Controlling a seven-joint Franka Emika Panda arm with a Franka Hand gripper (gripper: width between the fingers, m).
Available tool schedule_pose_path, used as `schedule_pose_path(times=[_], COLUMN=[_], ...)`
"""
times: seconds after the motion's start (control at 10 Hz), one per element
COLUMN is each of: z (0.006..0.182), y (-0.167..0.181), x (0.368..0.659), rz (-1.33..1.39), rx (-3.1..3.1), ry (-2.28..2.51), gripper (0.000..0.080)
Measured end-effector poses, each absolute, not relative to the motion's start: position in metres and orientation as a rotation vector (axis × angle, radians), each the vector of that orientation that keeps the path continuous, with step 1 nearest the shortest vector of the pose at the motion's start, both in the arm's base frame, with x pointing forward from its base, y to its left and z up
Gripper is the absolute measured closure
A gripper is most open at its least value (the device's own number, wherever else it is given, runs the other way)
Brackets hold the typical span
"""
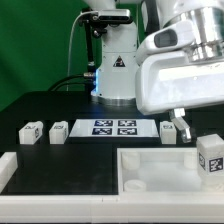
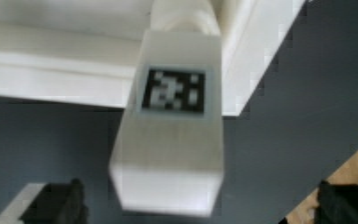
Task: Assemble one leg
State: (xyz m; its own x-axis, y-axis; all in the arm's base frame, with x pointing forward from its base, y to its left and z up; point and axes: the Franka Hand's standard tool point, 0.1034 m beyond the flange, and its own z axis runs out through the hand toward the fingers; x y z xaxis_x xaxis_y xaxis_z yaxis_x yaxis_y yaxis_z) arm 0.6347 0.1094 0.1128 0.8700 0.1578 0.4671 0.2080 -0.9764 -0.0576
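1. Nearest you in the exterior view lies the tray (image 1: 150,180), white with raised walls. The frame cuts off its near edge.
2. The leg (image 1: 211,158) stands upright at the tray's end on the exterior view's right, with its tag facing you. Its foot is hard to make out, so you cannot tell whether it rests inside the tray or just beside it. In the wrist view it fills the middle, and its far end merges into the tray's blurred white corner.
3. The gripper (image 2: 202,203) is spread wide around the leg. Dark table shows between the leg and each side, so nothing is clamped. One dark fingertip (image 2: 51,205) reads clearly, but the other is a blur cut by the frame.
4. A white part (image 1: 7,165) at the exterior view's left is cropped, and you cannot identify it.
5. Farther back stand the other legs (image 1: 30,131) in a row with the marker board (image 1: 112,127). The hand partly covers the one on the exterior view's right.
6. Farthest back is the arm's base (image 1: 116,72), with its top out of frame.
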Motion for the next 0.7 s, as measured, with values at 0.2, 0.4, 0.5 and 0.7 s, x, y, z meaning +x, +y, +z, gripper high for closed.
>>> schedule_pose_path(times=[0.2, 0.4, 0.5, 0.7], z=[0.102, 0.101, 0.096, 0.092], y=[0.104, 0.103, 0.104, 0.11], x=[0.629, 0.628, 0.625, 0.621], rz=[-0.453, -0.154, -0.037, 0.216], rx=[-2.978, -2.989, -2.984, -2.954], ry=[-0.292, -0.302, -0.303, -0.316], gripper=[0.0151, 0.0151, 0.0151, 0.0151])
